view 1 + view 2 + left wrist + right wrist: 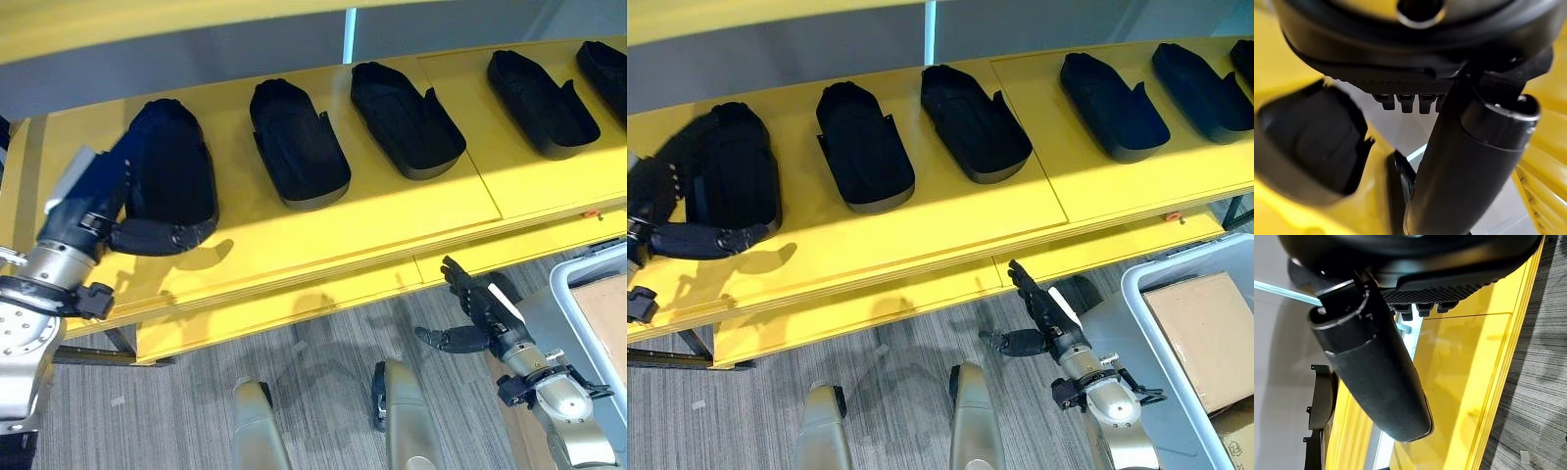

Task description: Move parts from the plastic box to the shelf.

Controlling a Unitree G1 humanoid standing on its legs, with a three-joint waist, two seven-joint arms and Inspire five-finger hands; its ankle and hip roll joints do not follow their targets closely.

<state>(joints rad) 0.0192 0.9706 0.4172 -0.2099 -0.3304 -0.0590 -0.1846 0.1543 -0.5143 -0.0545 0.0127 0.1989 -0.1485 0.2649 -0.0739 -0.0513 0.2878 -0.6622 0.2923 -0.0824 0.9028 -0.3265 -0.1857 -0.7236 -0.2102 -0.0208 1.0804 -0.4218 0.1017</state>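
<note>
Left hand (118, 211) open beside the leftmost black part (176, 162) on the shelf (411, 211); right hand (480, 313) spread, well apart

Black moulded parts (299, 142) (six visible), row, yellow shelf (421, 211), hollows up

Lying in a row along a long yellow flat-topped shelf (392, 211) standing on grey carpet floor (323, 372): six black moulded shoe-shaped plastic parts (299, 143).
</note>
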